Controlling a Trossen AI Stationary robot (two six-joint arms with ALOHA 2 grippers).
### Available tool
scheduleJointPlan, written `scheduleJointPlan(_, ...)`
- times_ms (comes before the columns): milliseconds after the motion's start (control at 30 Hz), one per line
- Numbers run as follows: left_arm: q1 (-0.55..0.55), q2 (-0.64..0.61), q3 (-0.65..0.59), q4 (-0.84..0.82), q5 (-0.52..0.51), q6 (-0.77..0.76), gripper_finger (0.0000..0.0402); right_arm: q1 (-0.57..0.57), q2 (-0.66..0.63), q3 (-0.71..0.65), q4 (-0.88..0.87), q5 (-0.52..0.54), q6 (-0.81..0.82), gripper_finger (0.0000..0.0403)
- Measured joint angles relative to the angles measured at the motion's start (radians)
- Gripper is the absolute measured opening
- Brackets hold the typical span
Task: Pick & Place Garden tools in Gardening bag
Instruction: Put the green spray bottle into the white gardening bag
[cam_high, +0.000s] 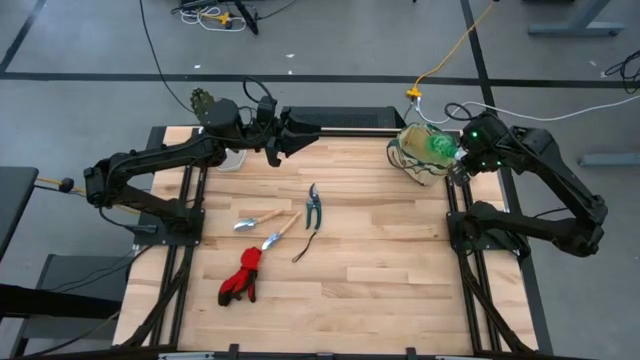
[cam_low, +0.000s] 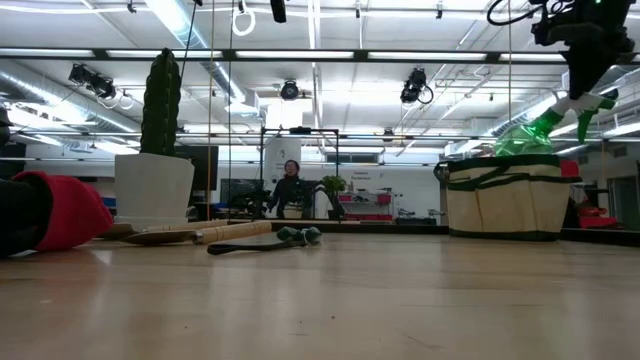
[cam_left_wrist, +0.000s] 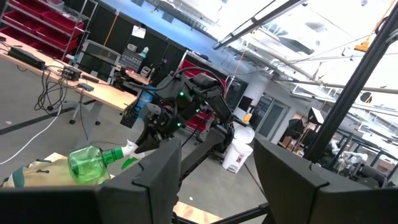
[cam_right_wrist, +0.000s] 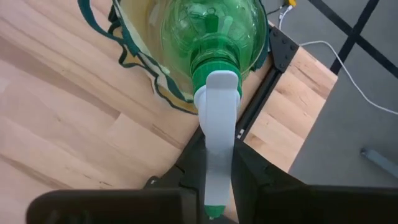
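From above, the right gripper (cam_high: 455, 160) had the sprayer (cam_high: 438, 148) pinched by its head, bottle over the bag (cam_high: 415, 160). Shears (cam_high: 314, 206), trowel (cam_high: 256, 220) and gloves (cam_high: 241, 278) lay mid-table. The left gripper (cam_high: 272, 140) idled half open by the pot (cam_high: 232, 158).

The low view added the bottle (cam_low: 522, 138) only partly inside. Letting go tilted could tip it out, I'd guess.

The right wrist view alone showed the fingers (cam_right_wrist: 180, 180) clamping the white trigger (cam_right_wrist: 219, 124).
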Motion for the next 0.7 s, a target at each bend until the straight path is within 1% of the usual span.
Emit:
scheduleJointPlan(167,0.0,0.0,0.0,0.0,0.0,0.0,0.0209,0.0,0.034,-0.002,0.004,-0.001,-0.023,0.0052)
scheduleJointPlan(267,0.0,0.0,0.0,0.0,0.0,0.0,0.0209,0.0,0.043,-0.033,0.003,0.0,-0.028,0.0052)
scheduleJointPlan(500,0.0,0.0,0.0,0.0,0.0,0.0,0.0209,0.0,0.043,-0.109,0.02,-0.001,-0.03,0.0052)
scheduleJointPlan(700,0.0,0.0,0.0,0.0,0.0,0.0,0.0209,0.0,0.043,-0.113,0.026,-0.002,-0.03,0.0052)
